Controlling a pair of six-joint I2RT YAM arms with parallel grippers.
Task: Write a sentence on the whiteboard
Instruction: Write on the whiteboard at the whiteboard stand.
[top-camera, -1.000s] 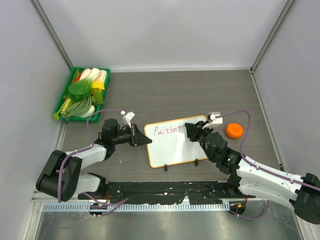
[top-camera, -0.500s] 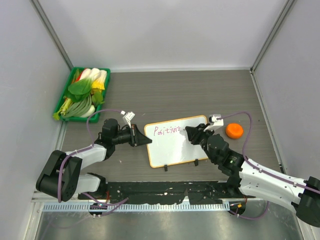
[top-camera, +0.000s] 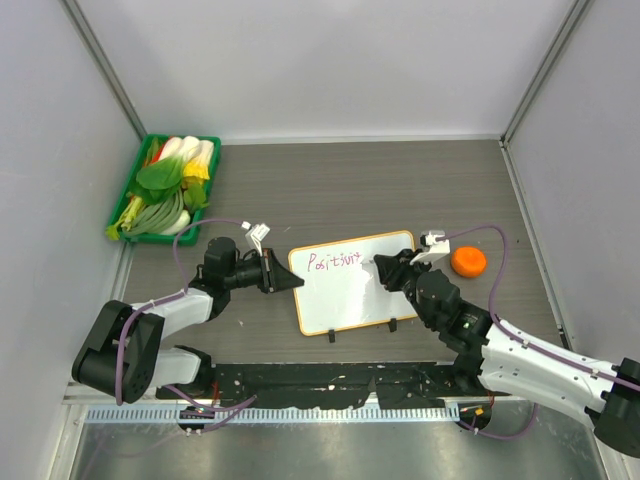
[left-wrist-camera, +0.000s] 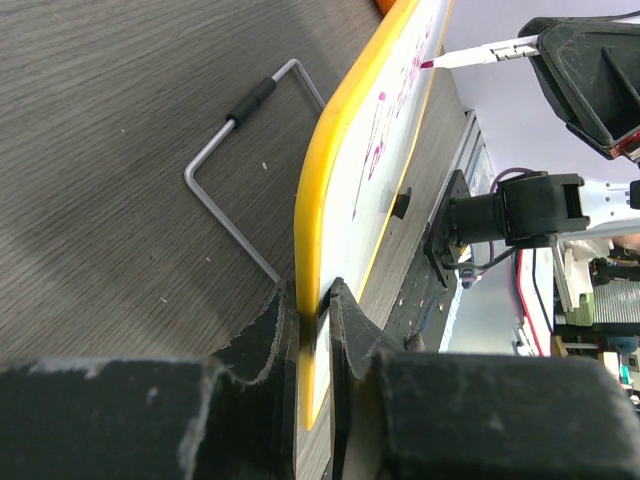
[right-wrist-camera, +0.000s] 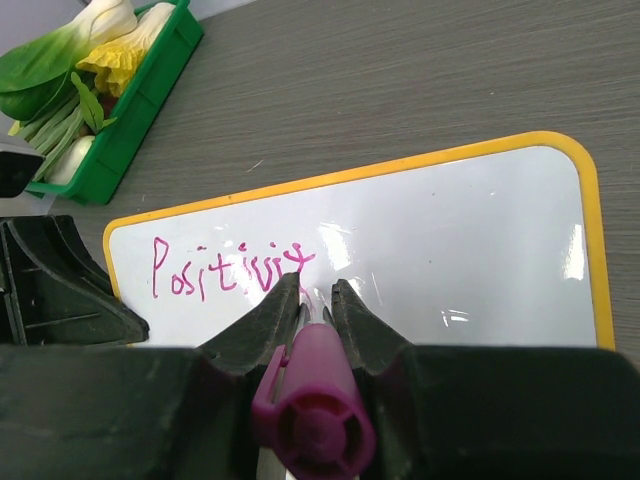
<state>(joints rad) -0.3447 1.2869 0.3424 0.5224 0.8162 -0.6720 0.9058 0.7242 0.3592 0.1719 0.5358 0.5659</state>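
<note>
Grey-brown wood-grain table (top-camera: 350, 180), walled on three sides by pale panels.

- Green tray (right-wrist-camera: 140, 105), far left corner, holding leafy vegetables (top-camera: 165, 190).
- Left gripper (top-camera: 290, 282): jaws narrow, pinching the orange frame at the board's left edge.
- Bent wire stand (left-wrist-camera: 235, 180): lies on the table just behind the board, seen in the left wrist view.
- Whiteboard (top-camera: 345, 295): centre of the table, between the two arms, with two black clip feet at its near edge.
- Sentence (right-wrist-camera: 225, 270): one line of pink-purple letters so far, roughly "Positivit", along the upper left of the board.
- Right gripper (top-camera: 385, 268): clamped on a purple-capped marker (right-wrist-camera: 310, 400), its tip at the end of the letters.
- Orange round object (top-camera: 468, 261): just beside the board's right edge.
</note>
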